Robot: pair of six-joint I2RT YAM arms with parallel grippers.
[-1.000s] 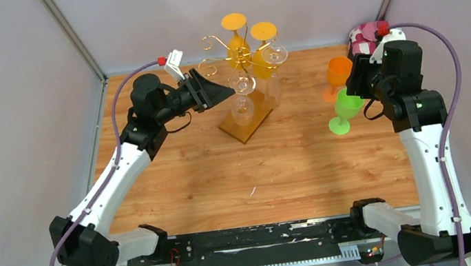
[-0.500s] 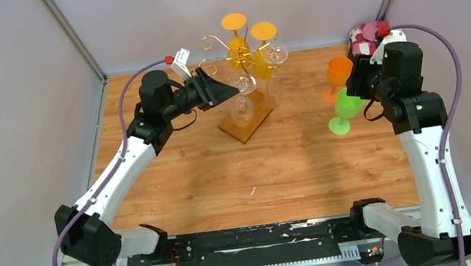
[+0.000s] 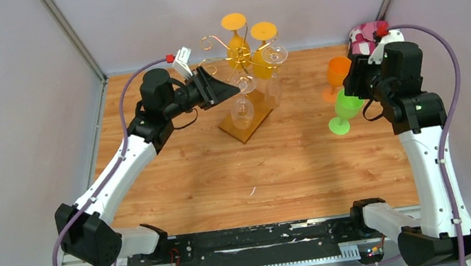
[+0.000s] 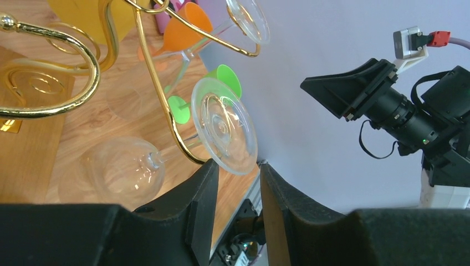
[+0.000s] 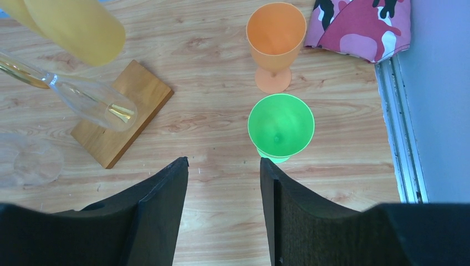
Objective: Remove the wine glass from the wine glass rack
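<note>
Left wrist view: the left gripper [image 4: 237, 170] is parted and empty, with the foot of the clear upside-down wine glass [image 4: 224, 126] just at its fingertips. The glass is hung by its stem in a curled arm of the gold wire wine glass rack [image 4: 95, 75]. The stem should be clasped below the foot and slid outward along the wire, not lifted. The right gripper [image 5: 224, 166] is held open too.

Bright, even light fell from overhead, leaving only faint, soft shadows on the bench [image 3: 224, 169]. From my left wrist, the gold rack [image 4: 95, 75] carried small glints, and my left end effector [image 4: 238, 164] sat dark and slightly blurred near the lens.
</note>
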